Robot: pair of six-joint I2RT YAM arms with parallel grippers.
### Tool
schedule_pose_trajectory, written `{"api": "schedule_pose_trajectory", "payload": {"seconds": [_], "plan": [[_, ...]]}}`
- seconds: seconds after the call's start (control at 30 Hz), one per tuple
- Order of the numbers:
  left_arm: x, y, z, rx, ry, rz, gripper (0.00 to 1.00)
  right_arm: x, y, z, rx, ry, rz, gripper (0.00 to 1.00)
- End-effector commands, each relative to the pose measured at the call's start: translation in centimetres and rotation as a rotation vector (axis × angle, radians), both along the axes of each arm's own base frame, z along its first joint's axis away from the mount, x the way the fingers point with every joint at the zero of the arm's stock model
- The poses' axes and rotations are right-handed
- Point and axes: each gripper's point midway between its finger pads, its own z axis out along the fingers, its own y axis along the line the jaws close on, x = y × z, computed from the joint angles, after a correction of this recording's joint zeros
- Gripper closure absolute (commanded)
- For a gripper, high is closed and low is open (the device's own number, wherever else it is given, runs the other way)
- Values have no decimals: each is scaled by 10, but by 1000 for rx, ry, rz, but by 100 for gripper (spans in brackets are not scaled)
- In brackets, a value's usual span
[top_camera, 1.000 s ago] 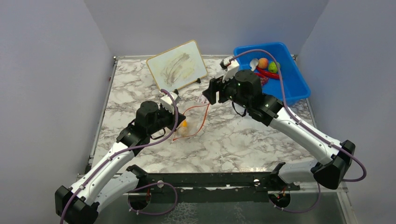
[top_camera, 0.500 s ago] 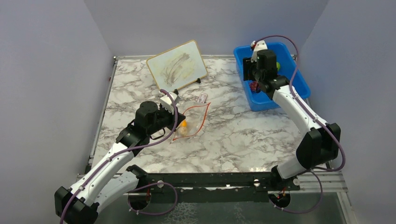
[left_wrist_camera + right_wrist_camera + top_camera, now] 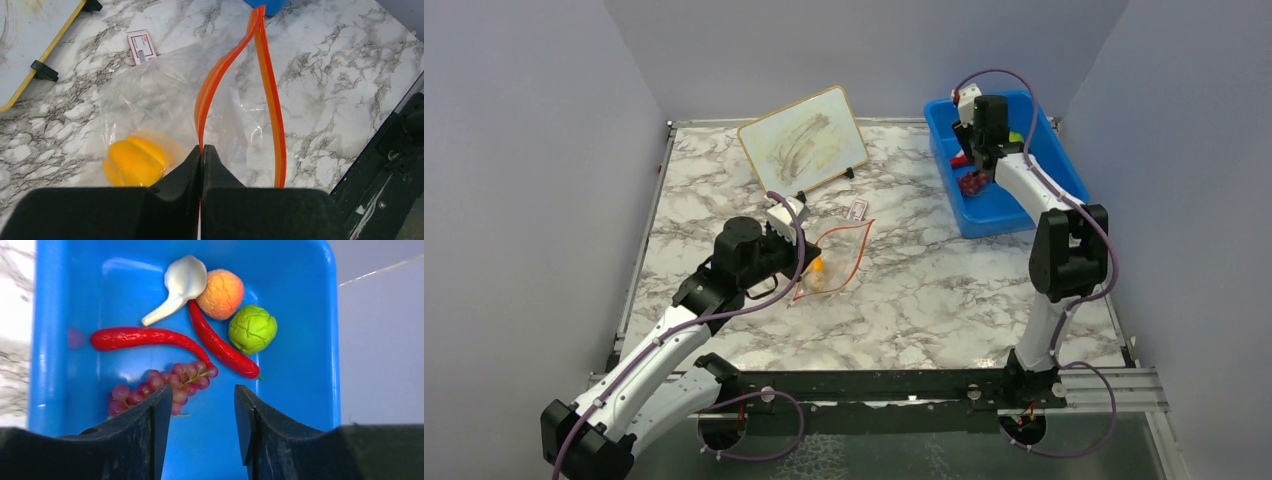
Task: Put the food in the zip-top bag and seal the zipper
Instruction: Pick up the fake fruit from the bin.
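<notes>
The left claw (image 3: 201, 150) is clamped on the red-orange zipper strip (image 3: 216, 82) of the clear crinkly zip-top bag (image 3: 150, 95), which lies left of the marble worktop's (image 3: 944, 290) centre with its mouth gaping. The black fingers cut off the bag's near edge. An orange-yellow toy pepper (image 3: 135, 161) sits inside, hazy through the plastic.

The right claw (image 3: 202, 390) hangs with its jaws apart over the blue plastic bin (image 3: 300, 365) at the far right corner. One finger hides the end of the purple-red grape bunch (image 3: 170, 382). Two red chilies (image 3: 145, 337), a white mushroom (image 3: 182, 280), a peach-coloured fruit (image 3: 220, 293) and a green round fruit (image 3: 252, 329) lie beyond. In the top view the arm covers most of them.
</notes>
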Motion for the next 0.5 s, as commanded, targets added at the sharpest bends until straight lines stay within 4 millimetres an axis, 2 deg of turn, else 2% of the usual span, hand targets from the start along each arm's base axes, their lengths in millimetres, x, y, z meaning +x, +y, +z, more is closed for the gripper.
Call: {"api": "schedule_pose_trajectory", "payload": {"seconds": [0.0,0.2,0.33,0.47], "plan": [[6,5,8,1,-49,26,100,25,-4,-4,-117,3,106,53],[10,6,6,12,-56,36,100,30,2,-44,-39,154,210,56],[11,6,4,15,-59,34,100,29,-1,-59,2,230,203,55],[13,6,1,26,-53,42,100,13,-2,-74,55,319,194,41]]}}
